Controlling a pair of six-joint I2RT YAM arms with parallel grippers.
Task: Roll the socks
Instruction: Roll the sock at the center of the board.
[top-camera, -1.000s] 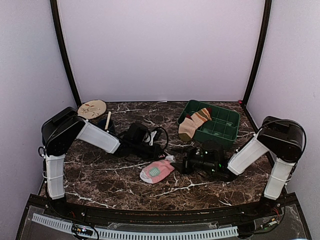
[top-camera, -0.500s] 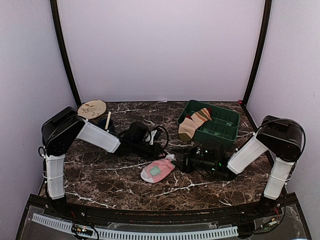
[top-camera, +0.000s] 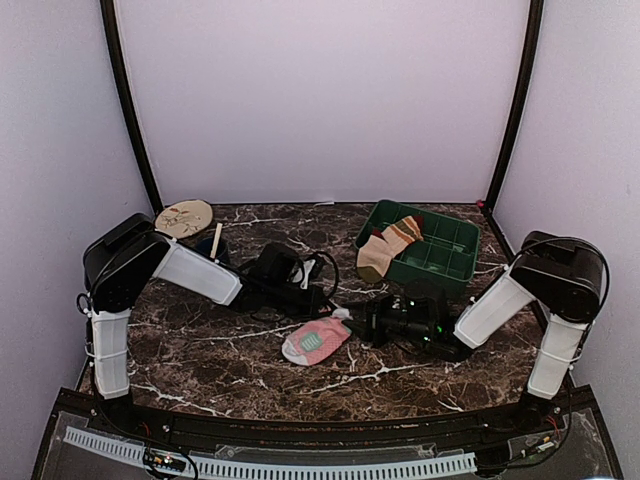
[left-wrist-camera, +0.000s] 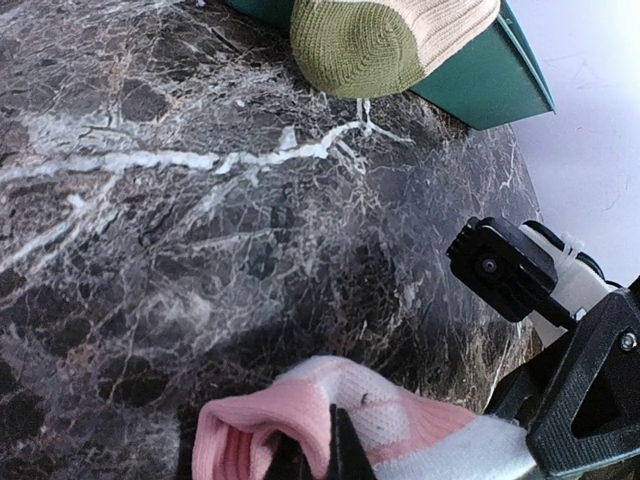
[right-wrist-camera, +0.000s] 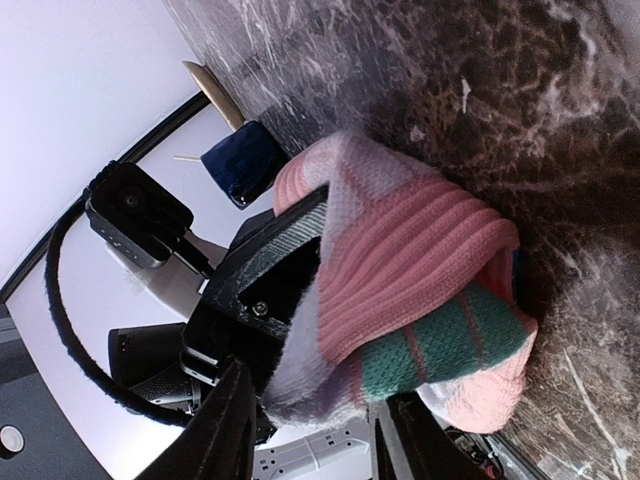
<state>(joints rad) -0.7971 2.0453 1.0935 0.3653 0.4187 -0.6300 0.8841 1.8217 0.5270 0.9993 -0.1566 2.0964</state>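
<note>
The top view looks down and forward from above and behind the arm bases. It takes in the whole dark marbled stone surface (top-camera: 200, 350) up to the pale lilac back wall (top-camera: 320, 100).

The left wrist view sits low and close, skimming the surface. It faces the green plastic crate (left-wrist-camera: 500, 85) at its top edge, with the left pincer (left-wrist-camera: 320, 455) at the bottom.

The right wrist view is rolled sideways and very near, with the right pincer (right-wrist-camera: 315, 430) at its bottom edge.

All three views share the pink ribbed sock (top-camera: 315, 340). The two wrist views face each other across it, and each catches the other arm's black boxy camera housing (left-wrist-camera: 500, 268).
</note>
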